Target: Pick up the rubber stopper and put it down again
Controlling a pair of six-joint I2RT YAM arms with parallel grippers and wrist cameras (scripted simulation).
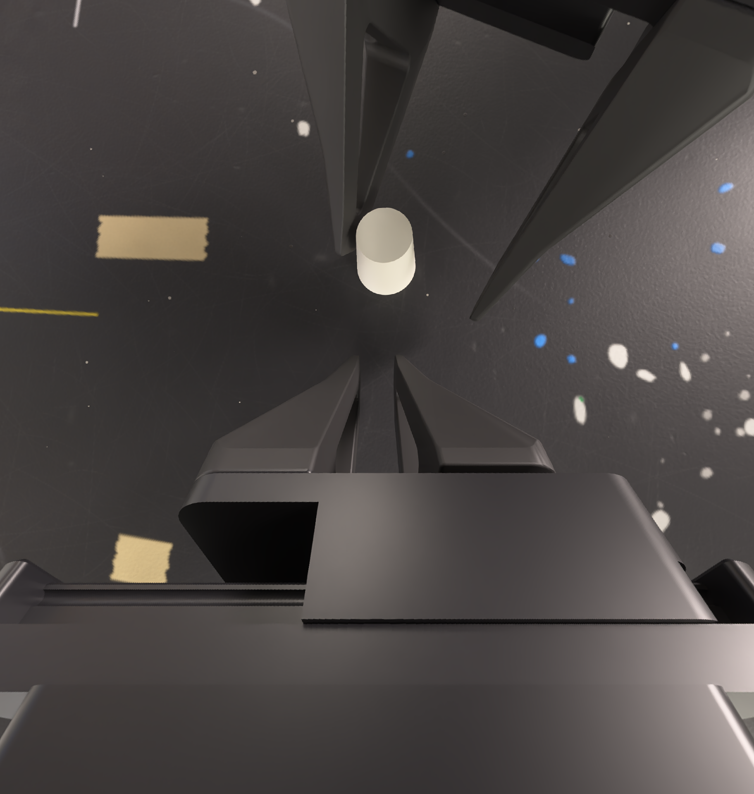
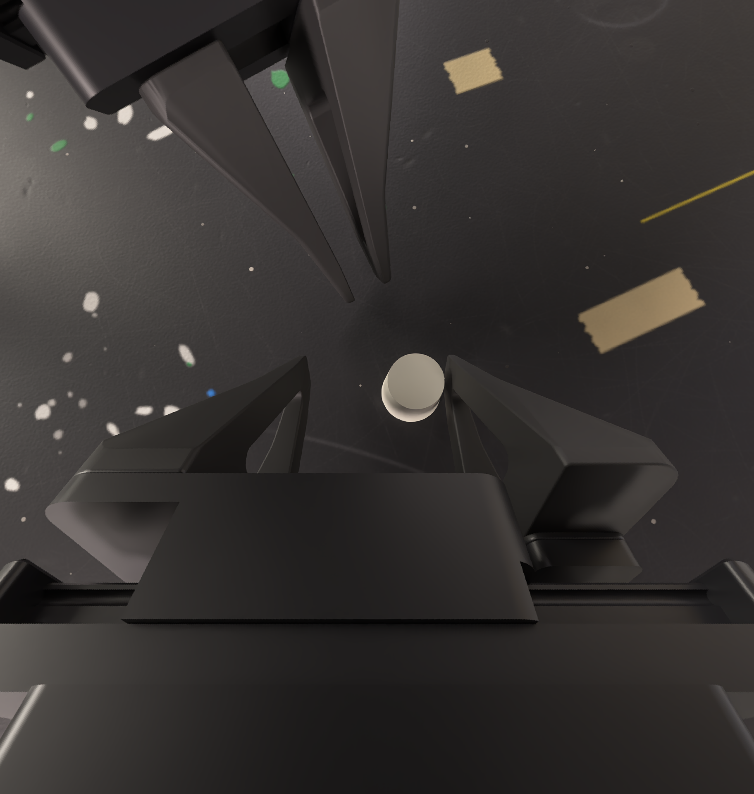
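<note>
1. Nearest in the right wrist view, the right claw [image 2: 377, 378] stands wide, one black finger on each side of the small cream-white rubber stopper [image 2: 414, 386]. It points down at the dark, paint-flecked desk [image 2: 538, 206].
2. The stopper stands upright on the desk, narrower end up, and lies off-centre in the gap. It is touching or just beside the finger on the picture's right, and well apart from the other finger.
3. In the left wrist view, the left claw [image 1: 377, 358] is narrow, its tips nearly together with nothing between them. It hangs over bare desk, near the stopper but short of it.
4. Farther off lie strips of tan masking tape [image 2: 641, 309], a thin yellow line [image 2: 706, 193] and white, blue and green paint spots.
5. I judge the grasp is about to happen, with the lift and the set-down not yet done.
6. Risks:
   - Because the stopper sits off-centre, the near finger may push it sideways or tip it before the far finger arrives.
   - The tapered side could let it squirt upward under pressure.
   - The left claw's tips sit close across the gap, so a drifting lift could bump them.
</note>
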